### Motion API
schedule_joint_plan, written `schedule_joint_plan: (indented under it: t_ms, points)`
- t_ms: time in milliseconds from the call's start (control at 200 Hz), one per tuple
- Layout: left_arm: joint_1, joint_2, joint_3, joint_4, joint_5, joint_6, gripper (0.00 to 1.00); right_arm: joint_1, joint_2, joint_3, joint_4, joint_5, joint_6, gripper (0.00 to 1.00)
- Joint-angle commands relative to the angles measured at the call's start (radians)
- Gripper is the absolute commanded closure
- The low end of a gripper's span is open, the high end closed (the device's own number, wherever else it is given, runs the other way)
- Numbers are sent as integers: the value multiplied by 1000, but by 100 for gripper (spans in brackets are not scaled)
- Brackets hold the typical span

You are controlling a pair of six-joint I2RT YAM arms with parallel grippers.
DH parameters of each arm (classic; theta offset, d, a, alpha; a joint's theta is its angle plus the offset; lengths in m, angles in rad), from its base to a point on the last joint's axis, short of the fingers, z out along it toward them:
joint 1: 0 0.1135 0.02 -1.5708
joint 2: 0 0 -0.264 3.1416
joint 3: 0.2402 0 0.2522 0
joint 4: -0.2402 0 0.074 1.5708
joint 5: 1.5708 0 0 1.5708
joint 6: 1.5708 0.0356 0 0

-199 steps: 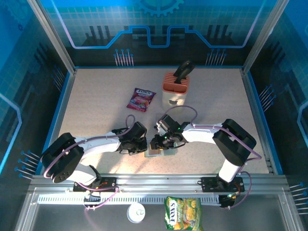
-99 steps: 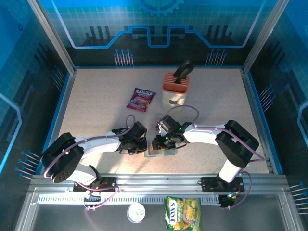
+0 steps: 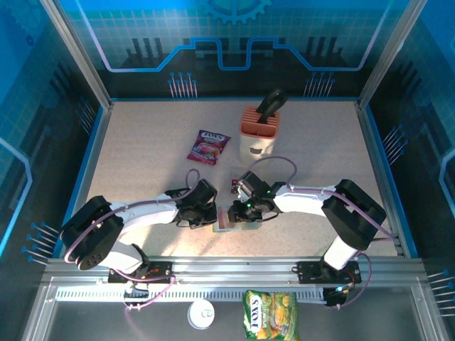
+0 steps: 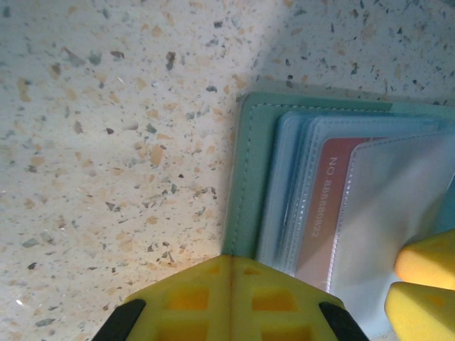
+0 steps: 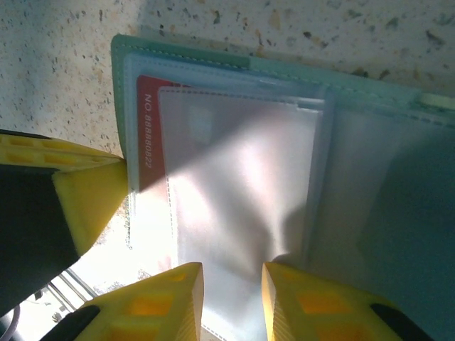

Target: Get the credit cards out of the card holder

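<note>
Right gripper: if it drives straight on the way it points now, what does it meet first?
The right gripper would likely first meet the clear sleeve of the card holder, just ahead of its fingertips; how close it is already is unclear.

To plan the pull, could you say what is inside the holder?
A red card shows its numbered edge; frosted sleeves hide the rest and any other cards.
</note>
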Motion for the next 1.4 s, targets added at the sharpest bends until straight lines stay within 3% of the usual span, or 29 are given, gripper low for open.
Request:
schedule_joint_plan:
  t_ms: [0, 220, 430, 705, 986, 1396]
  points:
    - [10, -31, 31, -66, -22, 26, 100, -9, -18, -28, 3, 0, 4, 72]
    - [11, -76, 65, -44, 20, 13, 100, -15, -19, -38, 20, -10, 8, 72]
    - [11, -59, 41, 61, 94, -36, 89, -27, -17, -57, 52, -22, 20, 73]
    - [11, 20, 2, 181, 165, -84, 84, -50, -16, -97, 131, -70, 51, 73]
    - [11, 52, 6, 167, 160, -90, 78, -57, -29, -110, 144, -78, 56, 73]
    - [12, 70, -2, 231, 200, -105, 84, -58, -41, -118, 151, -85, 58, 73]
